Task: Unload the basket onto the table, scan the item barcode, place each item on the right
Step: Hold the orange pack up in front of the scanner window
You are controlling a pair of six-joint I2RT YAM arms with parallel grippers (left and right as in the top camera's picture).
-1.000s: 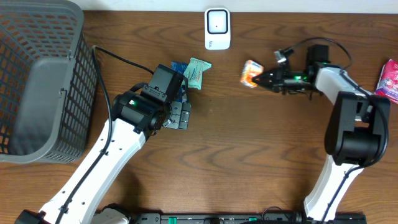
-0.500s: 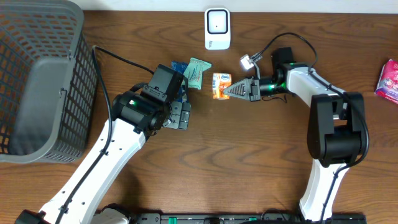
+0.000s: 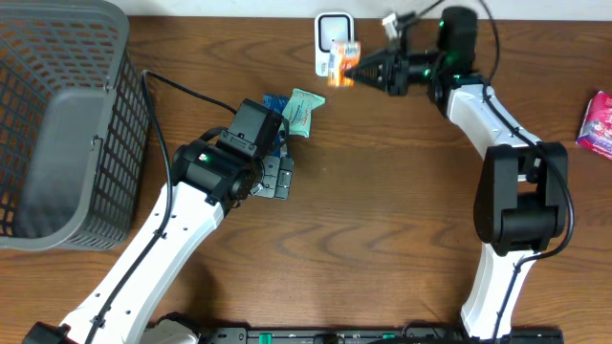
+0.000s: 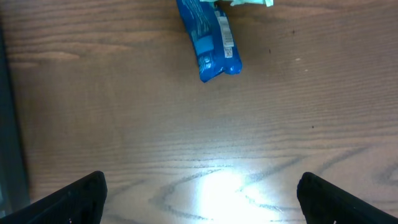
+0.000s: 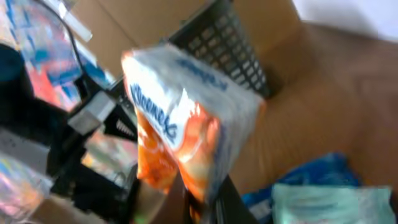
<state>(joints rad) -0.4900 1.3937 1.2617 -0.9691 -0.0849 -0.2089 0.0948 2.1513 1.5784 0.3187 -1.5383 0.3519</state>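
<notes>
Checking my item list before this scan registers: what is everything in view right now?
tissue pack: 1, orange and white, held in front of the scanner
scanner: 1, white, top centre of the table
blue packet: 1, blue, left of centre, partly hidden under the left arm in the overhead view
mint packet: 1, pale green, beside the blue packet
pink packet: 1, pink, right edge of the table
basket: 1, dark grey mesh, far left
table: 1, brown wood
left pincer: 1, black, open, holding nothing, over bare table near the blue packet
right pincer: 1, black, shut on the tissue pack
</notes>
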